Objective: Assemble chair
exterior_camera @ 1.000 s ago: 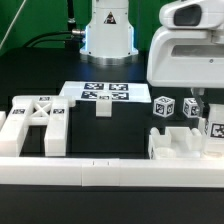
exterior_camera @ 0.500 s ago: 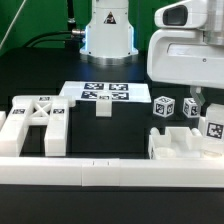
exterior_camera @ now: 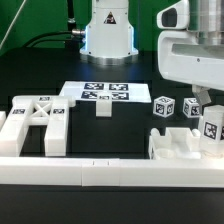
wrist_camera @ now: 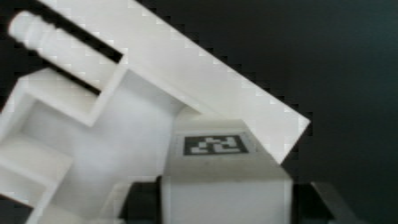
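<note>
My gripper (exterior_camera: 207, 110) is at the exterior view's right, shut on a blocky white chair leg (exterior_camera: 213, 128) with a marker tag, held upright in the corner of the seat slab assembly (exterior_camera: 180, 146). In the wrist view the leg (wrist_camera: 221, 182) fills the gap between my dark fingers (wrist_camera: 150, 200), with the seat slab (wrist_camera: 80, 115) and its raised edges beyond. The X-braced panel (exterior_camera: 36, 118) lies at the exterior view's left. Two tagged white blocks (exterior_camera: 163, 107) stand behind the seat.
The marker board (exterior_camera: 100, 94) lies in the middle of the black table with a small white piece (exterior_camera: 102, 110) at its front edge. A long low white rail (exterior_camera: 90, 171) runs along the front. The robot base (exterior_camera: 108, 30) stands behind.
My gripper has turned in place, turning the leg with it. The other parts have not moved.
</note>
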You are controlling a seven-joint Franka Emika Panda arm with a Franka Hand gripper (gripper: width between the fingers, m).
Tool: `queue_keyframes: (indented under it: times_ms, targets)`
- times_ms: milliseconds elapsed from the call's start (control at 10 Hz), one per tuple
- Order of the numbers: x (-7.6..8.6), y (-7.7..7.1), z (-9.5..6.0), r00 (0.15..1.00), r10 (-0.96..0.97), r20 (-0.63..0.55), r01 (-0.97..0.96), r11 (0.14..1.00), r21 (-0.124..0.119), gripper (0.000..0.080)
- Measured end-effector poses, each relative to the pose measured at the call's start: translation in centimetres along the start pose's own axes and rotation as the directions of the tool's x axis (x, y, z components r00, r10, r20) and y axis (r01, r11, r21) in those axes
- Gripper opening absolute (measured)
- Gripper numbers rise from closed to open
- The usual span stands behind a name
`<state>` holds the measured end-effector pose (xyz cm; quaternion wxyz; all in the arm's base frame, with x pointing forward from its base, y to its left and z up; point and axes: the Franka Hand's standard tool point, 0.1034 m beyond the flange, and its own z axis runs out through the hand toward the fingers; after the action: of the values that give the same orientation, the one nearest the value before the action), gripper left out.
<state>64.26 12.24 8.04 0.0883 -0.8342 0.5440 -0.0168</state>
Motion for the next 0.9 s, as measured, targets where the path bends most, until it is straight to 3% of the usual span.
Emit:
queue_keyframes:
  times_ms: [200, 300, 400, 500, 600, 700, 900]
  targets:
    - [-0.03, -0.06, -0.01, 0.993, 0.119, 0.009, -0.119, 0.993, 0.004, 0.029]
    - [-0.2, -0.07, 0.05, 0.984, 0.177, 0.015, -0.177, 0.984, 0.004, 0.0363]
    - [-0.24, -0.01, 0.07, 0.996, 0.094, 0.014, -0.094, 0.996, -0.002, 0.0363]
    - [-0.46, 0.05, 0.04, 1.0, 0.011, 0.024, -0.01, 1.0, -0.02, 0.0544]
    - [-0.71, -0.08, 0.0, 0.999, -0.01, 0.033, 0.011, 0.999, -0.039, 0.0544]
    - [-0.59, -0.06, 0.05, 0.997, -0.068, 0.031, 0.069, 0.997, -0.035, 0.0628]
    - [-0.55, -0.03, 0.08, 0.975, -0.22, 0.037, 0.221, 0.975, -0.03, 0.0644]
